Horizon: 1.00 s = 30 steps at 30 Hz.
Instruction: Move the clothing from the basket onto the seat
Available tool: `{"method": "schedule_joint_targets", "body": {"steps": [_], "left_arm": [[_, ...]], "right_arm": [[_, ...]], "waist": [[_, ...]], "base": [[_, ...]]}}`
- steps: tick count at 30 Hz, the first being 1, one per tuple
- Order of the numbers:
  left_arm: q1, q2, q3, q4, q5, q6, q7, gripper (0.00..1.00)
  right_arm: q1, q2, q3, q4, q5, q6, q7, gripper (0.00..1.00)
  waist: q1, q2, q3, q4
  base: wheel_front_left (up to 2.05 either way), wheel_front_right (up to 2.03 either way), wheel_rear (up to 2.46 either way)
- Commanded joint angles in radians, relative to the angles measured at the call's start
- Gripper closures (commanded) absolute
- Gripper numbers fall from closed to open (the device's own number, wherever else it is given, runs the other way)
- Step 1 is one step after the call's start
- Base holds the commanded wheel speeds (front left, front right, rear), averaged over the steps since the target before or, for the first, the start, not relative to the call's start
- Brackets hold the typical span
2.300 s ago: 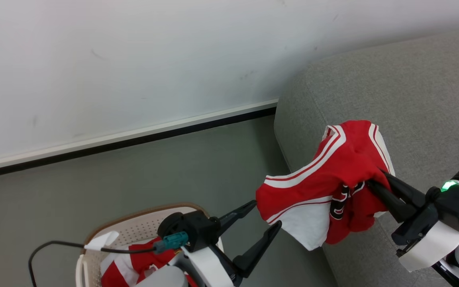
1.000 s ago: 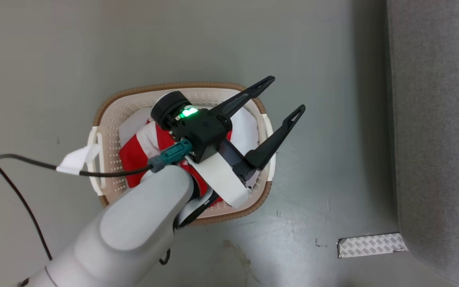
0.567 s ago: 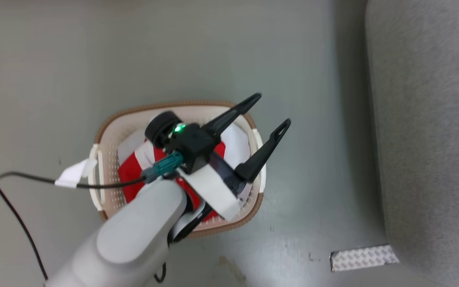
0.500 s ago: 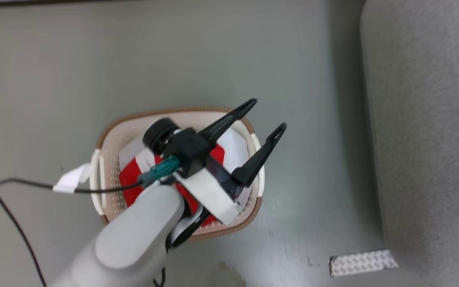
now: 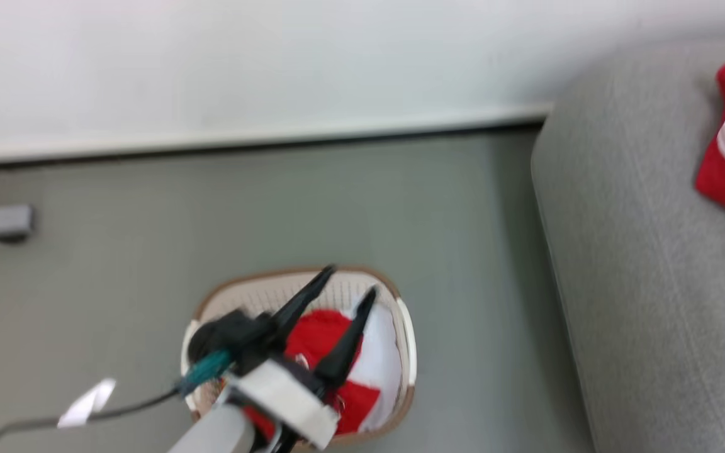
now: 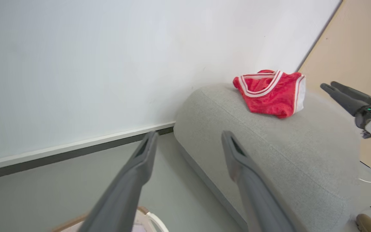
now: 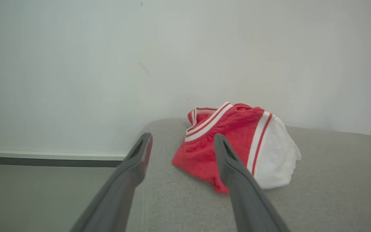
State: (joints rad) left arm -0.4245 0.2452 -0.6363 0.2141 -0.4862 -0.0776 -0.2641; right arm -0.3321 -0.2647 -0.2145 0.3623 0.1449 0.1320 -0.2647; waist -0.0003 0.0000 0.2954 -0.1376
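Grey-green floor [image 5: 148, 251] carries the basket [image 5: 408, 327], a red garment [image 5: 315, 333] inside. Left gripper [image 5: 351, 280] hovers above it, fingers spread, empty. Red shorts [image 7: 224, 141] lie at the seat's [image 5: 639, 283] wall-side end; right gripper [image 7: 183, 138] spread, empty.

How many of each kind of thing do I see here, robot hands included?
Red garments: 2
Basket: 1
Seat: 1
White sheet: 1
Grippers: 2, left gripper and right gripper
Total: 7
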Motion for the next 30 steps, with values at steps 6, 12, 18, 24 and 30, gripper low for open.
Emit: {"method": "schedule_joint_targets", "body": {"steps": [6,12,18,24,30], "left_arm": [[0.195,-0.022,0.139,0.005,0.036,0.014,0.0,0.0],[0.32,-0.05,0.274,0.024,0.073,0.007,-0.001,0.0],[0.402,-0.078,0.39,0.064,0.121,-0.01,-0.001,0.0],[0.447,-0.11,0.485,0.076,0.17,-0.029,-0.001,0.0],[0.469,-0.131,0.524,0.076,0.206,-0.044,-0.001,0.0]], "right_arm": [[0.195,0.078,0.034,-0.128,-0.008,-0.003,0.001,0.0],[0.309,0.14,0.078,-0.197,-0.016,-0.003,0.001,0.0],[0.389,0.171,0.134,-0.194,0.019,-0.003,0.001,0.0],[0.438,0.19,0.163,-0.185,-0.015,-0.003,0.001,0.0],[0.458,0.207,0.173,-0.164,-0.02,-0.003,0.001,0.0]], "waist": [[0.0003,0.0,-0.186,0.067],[0.0003,0.0,-0.259,0.12],[0.0003,0.0,-0.314,0.157],[0.0003,0.0,-0.331,0.171],[0.0003,0.0,-0.334,0.168]], "base": [[0.0,0.0,0.0],[0.0,0.0,0.0],[0.0,0.0,0.0],[0.0,0.0,0.0],[0.0,0.0,0.0]]}}
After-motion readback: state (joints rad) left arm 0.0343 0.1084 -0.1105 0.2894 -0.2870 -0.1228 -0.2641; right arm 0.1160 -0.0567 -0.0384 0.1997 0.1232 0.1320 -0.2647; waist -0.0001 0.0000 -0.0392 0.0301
